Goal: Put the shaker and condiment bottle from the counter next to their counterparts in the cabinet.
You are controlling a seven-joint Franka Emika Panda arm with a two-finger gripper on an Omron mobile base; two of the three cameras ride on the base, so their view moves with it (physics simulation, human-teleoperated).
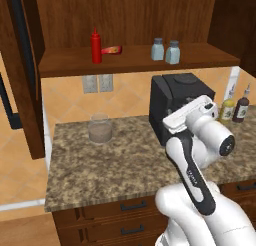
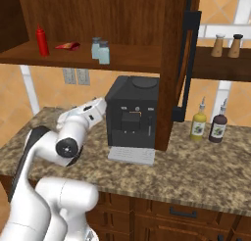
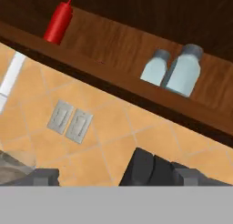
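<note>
On the wooden shelf of the dark brown wall cabinet (image 1: 60, 65), up and far left of the black coffee machine (image 1: 175, 105), stands the tall plain red squeeze bottle (image 1: 96, 47). Just beside it is the small squat red condiment bottle (image 1: 111, 50), lying on its side.

Left of the machine, on the speckled granite desk (image 1: 125, 165), the clear glass jar (image 1: 100, 128) looks empty.

Directly above the machine two pale blue-grey shakers stand side by side: the farther shaker (image 1: 157, 49) and the nearer shaker (image 1: 173, 52). We cannot tell which came from the desk, nor their fill.

The claw (image 3: 118, 177) is spread apart and holds nothing. We judge that both placings are done. Any move away should be slow, clear of the shelf edge and the machine, and should not nudge the lying bottle.
</note>
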